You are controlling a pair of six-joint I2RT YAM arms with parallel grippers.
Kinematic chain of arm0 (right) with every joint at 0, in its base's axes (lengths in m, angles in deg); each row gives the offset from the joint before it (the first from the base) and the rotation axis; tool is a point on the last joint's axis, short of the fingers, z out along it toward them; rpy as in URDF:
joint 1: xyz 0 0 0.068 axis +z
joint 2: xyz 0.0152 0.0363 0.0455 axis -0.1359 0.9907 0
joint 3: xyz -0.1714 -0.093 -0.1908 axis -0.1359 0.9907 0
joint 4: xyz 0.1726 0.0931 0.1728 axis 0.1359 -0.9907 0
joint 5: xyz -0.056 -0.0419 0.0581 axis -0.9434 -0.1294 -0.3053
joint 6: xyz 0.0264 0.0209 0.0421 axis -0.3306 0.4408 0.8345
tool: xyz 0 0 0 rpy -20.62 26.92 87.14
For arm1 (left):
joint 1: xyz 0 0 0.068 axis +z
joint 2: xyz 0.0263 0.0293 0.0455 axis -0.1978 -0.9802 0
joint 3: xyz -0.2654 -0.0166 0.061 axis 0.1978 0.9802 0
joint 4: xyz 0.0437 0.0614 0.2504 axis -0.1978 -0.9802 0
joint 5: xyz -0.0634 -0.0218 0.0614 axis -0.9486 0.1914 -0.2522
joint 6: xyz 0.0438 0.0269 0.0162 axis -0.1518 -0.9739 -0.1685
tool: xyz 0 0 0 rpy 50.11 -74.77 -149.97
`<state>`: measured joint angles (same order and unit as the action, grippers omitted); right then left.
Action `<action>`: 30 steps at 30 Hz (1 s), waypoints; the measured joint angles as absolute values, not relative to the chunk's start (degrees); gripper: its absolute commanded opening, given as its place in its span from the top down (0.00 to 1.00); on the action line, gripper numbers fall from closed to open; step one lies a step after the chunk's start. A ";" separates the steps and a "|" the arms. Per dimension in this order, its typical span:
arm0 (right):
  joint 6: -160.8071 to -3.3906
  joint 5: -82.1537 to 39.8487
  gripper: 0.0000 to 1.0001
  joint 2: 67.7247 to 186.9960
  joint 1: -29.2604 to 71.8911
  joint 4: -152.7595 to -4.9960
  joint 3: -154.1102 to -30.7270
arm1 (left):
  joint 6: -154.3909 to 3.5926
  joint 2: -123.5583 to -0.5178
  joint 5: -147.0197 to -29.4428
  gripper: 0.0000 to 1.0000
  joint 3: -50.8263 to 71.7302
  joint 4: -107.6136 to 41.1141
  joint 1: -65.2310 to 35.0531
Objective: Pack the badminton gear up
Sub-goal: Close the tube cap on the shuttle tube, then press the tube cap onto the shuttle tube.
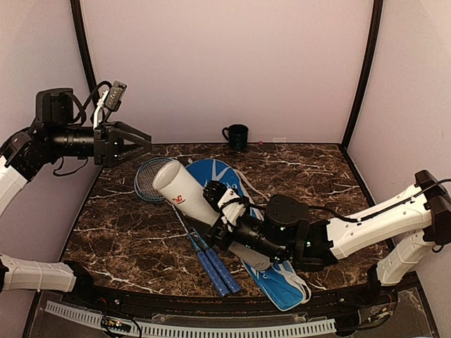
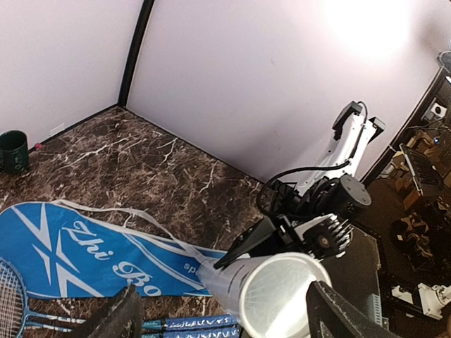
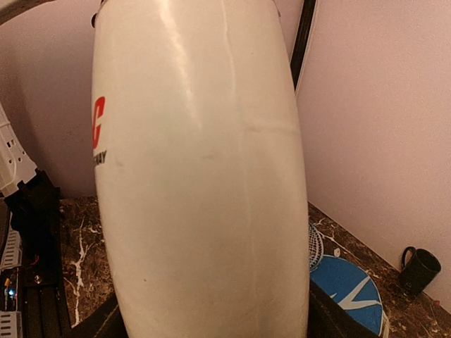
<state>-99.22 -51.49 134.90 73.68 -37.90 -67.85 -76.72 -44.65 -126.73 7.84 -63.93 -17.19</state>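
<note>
White tube [image 1: 184, 195] lies apparently gripped between right jaws.

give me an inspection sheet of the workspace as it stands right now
surface: dark marble table, no spills seen
job's things: white tube tilted, open end toward the back left, over two rackets lying flat next to the blue cover
clutter: dark green mug by the back wall
grippers: left gripper open, empty, raised at left; right gripper part open around the white tube
cables: black cables looped at the left wrist
surroundings: pale walls, black corner posts
</note>
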 measured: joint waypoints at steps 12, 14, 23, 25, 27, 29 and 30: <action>-98.65 -52.21 0.29 135.84 73.68 -39.52 -69.69 | -79.97 -50.12 -131.72 0.12 11.01 -69.77 -17.19; -98.65 -52.24 0.29 135.99 73.68 -39.85 -69.78 | -80.17 -50.88 -133.05 0.11 11.07 -69.77 -17.19; -98.67 -52.72 0.28 136.73 73.81 -42.14 -70.34 | -81.70 -53.74 -136.87 0.12 11.09 -70.23 -19.31; -98.69 -52.87 0.28 136.73 73.97 -42.34 -70.34 | -82.31 -53.94 -137.27 0.13 11.09 -70.79 -19.64; -98.76 -52.89 0.28 136.73 74.01 -42.40 -70.34 | -82.84 -54.03 -137.57 0.14 11.09 -71.34 -19.81; -98.89 -52.91 0.29 136.73 74.03 -42.58 -70.34 | -83.36 -54.22 -137.92 0.16 11.20 -71.54 -20.07; -98.96 -52.96 0.29 136.73 74.08 -42.73 -70.34 | -83.58 -54.36 -138.08 0.16 11.25 -71.69 -20.25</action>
<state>-98.96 -52.96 136.73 74.08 -42.73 -70.34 -83.58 -54.36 -138.08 11.25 -71.69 -20.25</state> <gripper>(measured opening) 0.716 0.852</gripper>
